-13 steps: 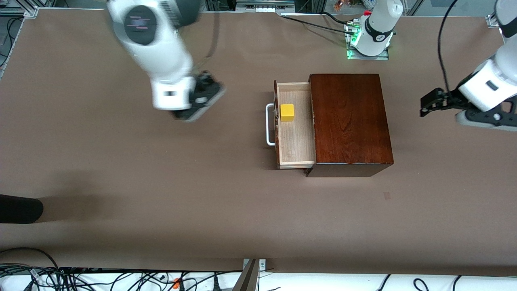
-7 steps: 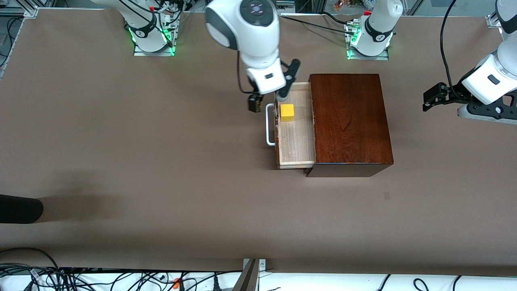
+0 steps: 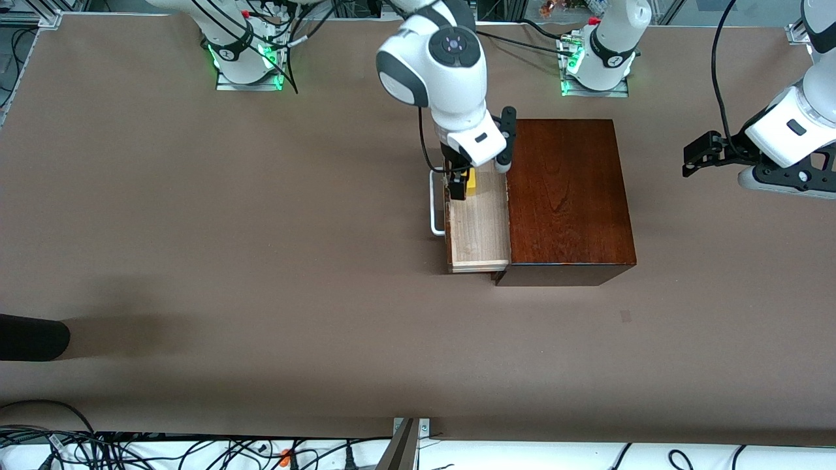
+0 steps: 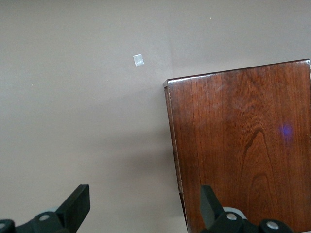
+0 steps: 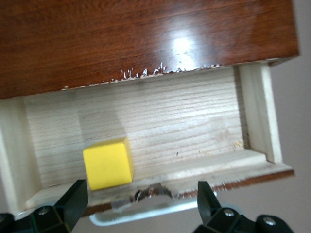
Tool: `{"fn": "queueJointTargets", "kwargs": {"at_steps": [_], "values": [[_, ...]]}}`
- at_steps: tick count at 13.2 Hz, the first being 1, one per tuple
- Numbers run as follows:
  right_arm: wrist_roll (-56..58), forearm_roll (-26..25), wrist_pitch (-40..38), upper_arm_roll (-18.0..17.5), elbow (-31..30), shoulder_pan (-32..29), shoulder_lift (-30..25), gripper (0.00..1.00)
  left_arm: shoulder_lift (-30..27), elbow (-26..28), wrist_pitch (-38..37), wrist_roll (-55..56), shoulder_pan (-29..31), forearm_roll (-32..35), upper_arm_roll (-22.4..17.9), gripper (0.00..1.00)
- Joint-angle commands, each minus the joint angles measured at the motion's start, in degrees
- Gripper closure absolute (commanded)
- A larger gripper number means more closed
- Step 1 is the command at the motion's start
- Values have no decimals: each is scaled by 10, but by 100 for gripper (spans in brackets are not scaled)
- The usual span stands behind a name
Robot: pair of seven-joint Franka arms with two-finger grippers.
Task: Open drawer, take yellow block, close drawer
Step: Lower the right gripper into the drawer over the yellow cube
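The dark wooden box (image 3: 565, 196) stands mid-table with its drawer (image 3: 480, 228) pulled open toward the right arm's end, its white handle (image 3: 434, 209) in front. The yellow block (image 3: 471, 183) lies in the drawer's part farther from the front camera. My right gripper (image 3: 459, 185) is open low over the drawer's front edge and partly hides the block. In the right wrist view the block (image 5: 108, 163) lies on the pale drawer floor (image 5: 184, 126), off toward one finger of my right gripper (image 5: 141, 204). My left gripper (image 3: 692, 158) is open and empty, waiting over the table at the left arm's end.
The left wrist view shows my open left gripper (image 4: 143, 206), the box top (image 4: 243, 145) and a small tape mark (image 4: 138, 60) on the table. A black object (image 3: 32, 336) lies at the right arm's end, nearer the front camera. Cables (image 3: 130, 450) run along the near edge.
My right arm has swung from the right arm's end of the table to the open drawer, and its gripper now hangs over the yellow block. The left arm has hardly moved.
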State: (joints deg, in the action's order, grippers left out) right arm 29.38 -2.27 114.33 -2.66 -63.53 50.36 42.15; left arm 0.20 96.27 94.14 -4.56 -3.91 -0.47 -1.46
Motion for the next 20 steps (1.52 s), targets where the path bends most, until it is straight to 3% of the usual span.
{"fn": "queueJointTargets", "kwargs": {"at_steps": [1, 16, 17, 18, 20], "values": [[26, -7, -7, 6, 24, 14, 21, 0, 8, -7, -7, -14, 6, -11, 1, 0], [32, -8, -15, 6, 2, 33, 52, 1, 16, -14, 10, -15, 3, -11, 6, 0], [32, -12, -14, 6, 2, 33, 55, 6, 16, -13, 9, -15, 3, -10, 6, 0], [32, -19, -14, 6, 2, 35, 58, 18, 16, -13, 9, -15, 4, -10, 6, 0], [32, -19, -14, 6, 4, 34, 58, 51, 16, -13, 9, -15, 3, -10, 6, 0]]}}
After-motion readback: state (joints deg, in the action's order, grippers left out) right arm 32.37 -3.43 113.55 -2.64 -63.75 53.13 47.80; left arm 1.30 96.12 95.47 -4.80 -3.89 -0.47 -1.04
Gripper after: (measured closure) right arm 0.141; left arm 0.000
